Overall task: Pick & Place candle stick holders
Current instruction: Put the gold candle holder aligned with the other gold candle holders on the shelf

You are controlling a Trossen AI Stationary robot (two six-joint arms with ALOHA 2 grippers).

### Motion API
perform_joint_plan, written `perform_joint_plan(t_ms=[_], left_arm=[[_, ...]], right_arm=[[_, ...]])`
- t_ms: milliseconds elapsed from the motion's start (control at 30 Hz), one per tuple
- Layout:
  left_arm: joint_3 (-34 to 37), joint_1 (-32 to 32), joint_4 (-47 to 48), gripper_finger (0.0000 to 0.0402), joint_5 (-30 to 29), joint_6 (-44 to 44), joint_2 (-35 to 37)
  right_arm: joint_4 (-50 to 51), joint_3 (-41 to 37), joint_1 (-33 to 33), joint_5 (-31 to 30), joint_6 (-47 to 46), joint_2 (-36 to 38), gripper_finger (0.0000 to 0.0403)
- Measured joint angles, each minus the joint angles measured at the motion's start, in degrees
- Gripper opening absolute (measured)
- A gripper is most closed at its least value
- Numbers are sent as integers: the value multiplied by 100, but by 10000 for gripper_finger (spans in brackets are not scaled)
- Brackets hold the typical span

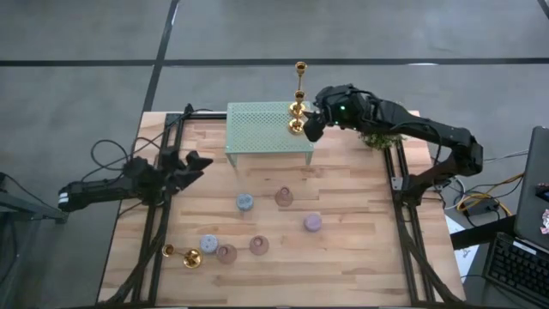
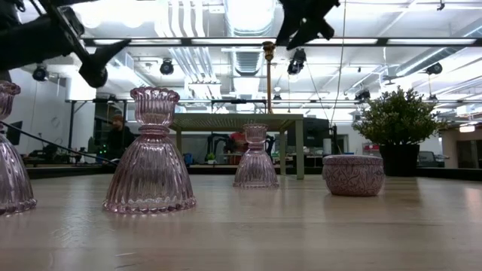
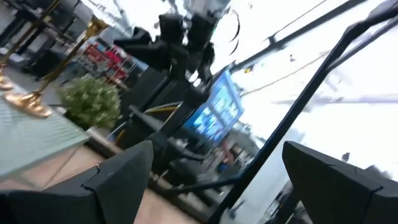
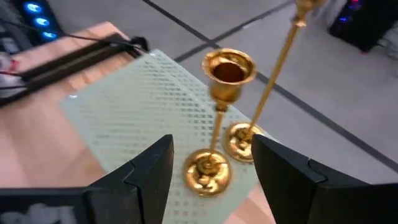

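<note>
Wooden table [image 1: 343,257] under bright ceiling lights; pale green mesh rack [image 1: 262,129] stands at its far edge. Two gold candlesticks upright on rack's right end: shorter gold candlestick [image 4: 217,124] nearer the rack's front, tall gold candlestick [image 4: 267,93] just behind it, bases close together, possibly touching. Right gripper [image 4: 211,168] hovers just above the shorter one, jaws part open on either side of its base, touching nothing, holding nothing. Potted plant [image 1: 377,137] just right of rack, partly under the right arm.

Squat holders scattered on the table in front of rack: blue holder [image 1: 245,202], pink holder [image 1: 284,196], mauve holder [image 1: 312,222]; farther from rack, toward the near-left corner, another pink pair [image 1: 243,250] beside a second blue holder [image 1: 208,244]. Third gold candlestick [image 1: 182,255] lies on its side left of those.

Left gripper [image 1: 193,165] waits left of rack, lifted off the table, jaws apart, empty.
</note>
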State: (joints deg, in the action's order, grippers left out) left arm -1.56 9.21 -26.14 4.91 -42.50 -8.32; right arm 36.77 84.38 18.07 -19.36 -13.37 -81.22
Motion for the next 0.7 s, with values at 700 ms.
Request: perform_joint_plan(t_ms=[700], left_arm=[[-13,-2,-2584,362,-40,-1782,-4]], right_arm=[[22,-7,-793,35,-597,325,192]])
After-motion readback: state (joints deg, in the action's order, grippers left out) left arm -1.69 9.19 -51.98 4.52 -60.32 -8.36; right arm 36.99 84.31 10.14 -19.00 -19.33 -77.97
